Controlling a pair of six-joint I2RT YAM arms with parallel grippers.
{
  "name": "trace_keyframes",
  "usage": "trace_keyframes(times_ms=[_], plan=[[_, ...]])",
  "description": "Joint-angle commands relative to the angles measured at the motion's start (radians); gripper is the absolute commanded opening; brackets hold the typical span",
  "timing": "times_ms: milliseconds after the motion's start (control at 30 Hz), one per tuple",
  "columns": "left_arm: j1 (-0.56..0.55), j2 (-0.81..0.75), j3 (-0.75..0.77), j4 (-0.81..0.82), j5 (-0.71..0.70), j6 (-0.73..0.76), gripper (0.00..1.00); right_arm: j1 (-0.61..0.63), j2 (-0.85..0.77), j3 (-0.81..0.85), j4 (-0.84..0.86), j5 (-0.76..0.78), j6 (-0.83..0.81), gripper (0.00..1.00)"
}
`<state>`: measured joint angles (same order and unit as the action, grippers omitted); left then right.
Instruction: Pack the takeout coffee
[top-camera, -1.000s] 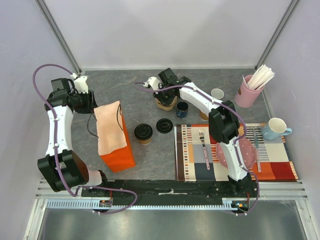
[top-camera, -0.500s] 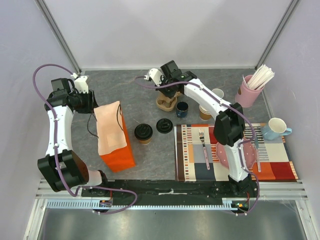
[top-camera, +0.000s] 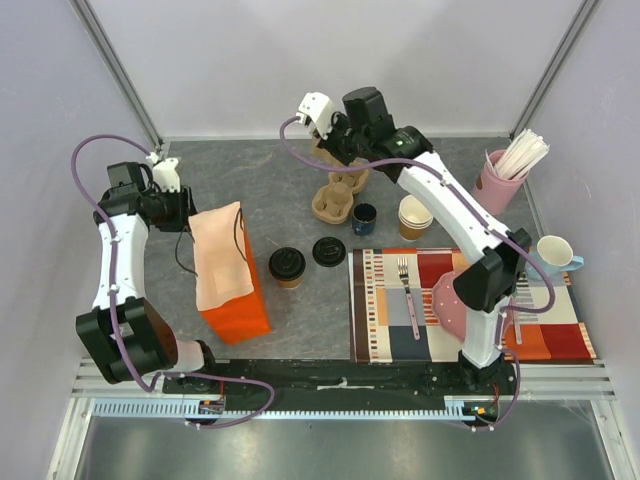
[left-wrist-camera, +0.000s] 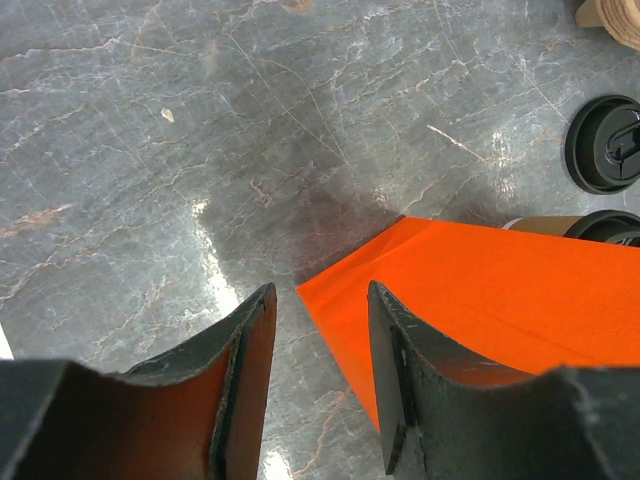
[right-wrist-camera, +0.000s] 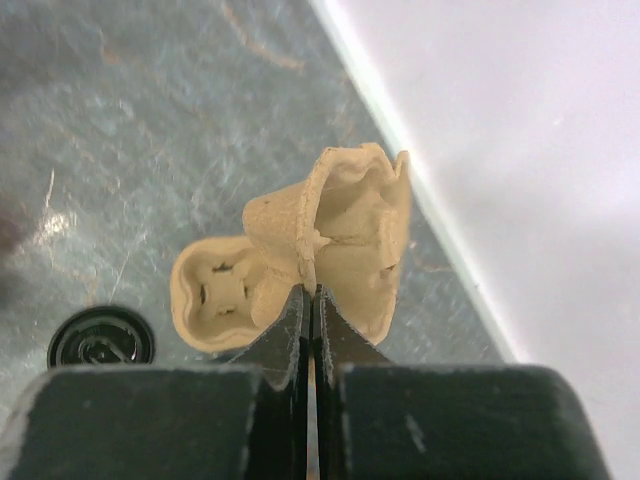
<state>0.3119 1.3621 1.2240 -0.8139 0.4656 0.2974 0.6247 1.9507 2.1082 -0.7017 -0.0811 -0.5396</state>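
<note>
The takeout coffee (top-camera: 287, 265), a brown paper cup with a black lid, stands on the table right of the orange bag (top-camera: 238, 300); in the left wrist view the takeout coffee (left-wrist-camera: 585, 226) peeks out behind the orange bag (left-wrist-camera: 500, 290). My left gripper (top-camera: 188, 210) (left-wrist-camera: 320, 295) stands open at the bag's far left corner, table showing between its fingers. My right gripper (top-camera: 344, 160) (right-wrist-camera: 310, 292) is shut on the outer rim of a tan pulp cup carrier (top-camera: 335, 197) (right-wrist-camera: 330, 240), which hangs tilted above the table near the back wall.
A loose black lid (top-camera: 329, 251) (left-wrist-camera: 608, 143), a dark cup (top-camera: 364, 217) and a stack of paper cups (top-camera: 414, 216) stand mid-table. The bag is cream inside. On the striped placemat (top-camera: 385, 335) lie a fork (top-camera: 407, 295) and pink plate (top-camera: 445, 305). Pink holder (top-camera: 497, 185) and blue mug (top-camera: 553, 257) sit right.
My right gripper has shut on the cup carrier and lifted it off the table, the arm rising toward the back wall and uncovering the stack of cups. The left arm has barely moved.
</note>
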Motion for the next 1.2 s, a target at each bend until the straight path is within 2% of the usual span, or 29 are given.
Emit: trace_keyframes(times_ms=[0,133,200,267,367,467,600,767,933,1033,1167], plan=[[-0.002,-0.041,-0.015,0.027,0.038,0.026,0.49,0.018,-0.093,0.024,0.122,-0.028,-0.013,0.00],[-0.002,-0.055,-0.032,0.027,0.045,0.026,0.49,0.065,-0.144,0.029,0.208,-0.054,0.001,0.00],[-0.002,-0.058,-0.040,0.027,0.045,0.028,0.49,0.090,-0.188,-0.005,0.292,-0.118,0.006,0.00],[0.000,-0.063,-0.043,0.027,0.045,0.028,0.49,0.139,-0.237,-0.066,0.381,-0.193,-0.026,0.00],[0.000,-0.072,-0.046,0.025,0.045,0.032,0.49,0.233,-0.286,-0.117,0.444,-0.215,-0.085,0.00],[0.000,-0.083,-0.052,0.027,0.036,0.035,0.49,0.303,-0.306,-0.105,0.452,-0.245,-0.118,0.00],[-0.002,-0.092,-0.052,0.025,0.004,0.039,0.49,0.329,-0.338,-0.103,0.439,-0.353,-0.054,0.00],[-0.002,-0.101,-0.029,0.030,-0.053,0.036,0.49,0.352,-0.403,-0.157,0.390,-0.416,0.009,0.00],[-0.002,-0.106,-0.008,0.019,-0.041,0.028,0.49,0.394,-0.446,-0.198,0.315,-0.456,0.047,0.00],[-0.002,-0.106,-0.001,0.016,-0.030,0.017,0.49,0.424,-0.457,-0.198,0.314,-0.529,0.101,0.00],[-0.002,-0.109,-0.003,0.016,-0.036,0.011,0.49,0.464,-0.467,-0.192,0.295,-0.493,0.150,0.00]])
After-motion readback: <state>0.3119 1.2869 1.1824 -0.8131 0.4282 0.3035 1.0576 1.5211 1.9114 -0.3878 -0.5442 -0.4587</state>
